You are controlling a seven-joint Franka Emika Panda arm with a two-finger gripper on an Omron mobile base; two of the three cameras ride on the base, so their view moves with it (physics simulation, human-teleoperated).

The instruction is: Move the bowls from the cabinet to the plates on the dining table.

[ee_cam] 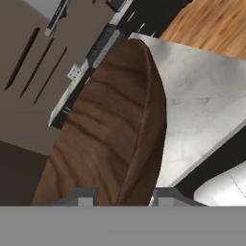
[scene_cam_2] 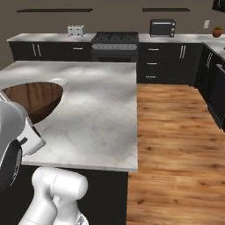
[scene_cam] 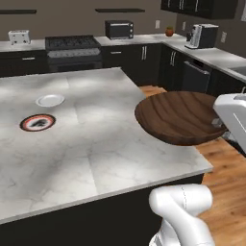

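Observation:
My gripper (ee_cam: 125,197) is shut on the rim of the wide dark-brown wooden bowl (scene_cam: 178,117), which hangs tilted above the right edge of the marble dining table (scene_cam: 96,153). In the hand view the bowl (ee_cam: 110,134) stands on edge between my fingertips (ee_cam: 84,196). A plate with a red ring lies at the table's left. Just behind it lies a bare white plate (scene_cam: 50,100). From the right base view the wooden bowl (scene_cam_2: 33,99) hovers over the table (scene_cam_2: 101,110), close to that plate's rim (scene_cam_2: 59,81). The near-black wall cabinet (scene_cam: 211,7) is at the top right.
A stove (scene_cam: 72,48), a toaster (scene_cam: 19,36) and a small oven (scene_cam: 119,30) line the back counter. A coffee machine (scene_cam: 202,36) stands on the right counter. Wooden floor (scene_cam_2: 176,132) runs between the table and the dark lower cabinets.

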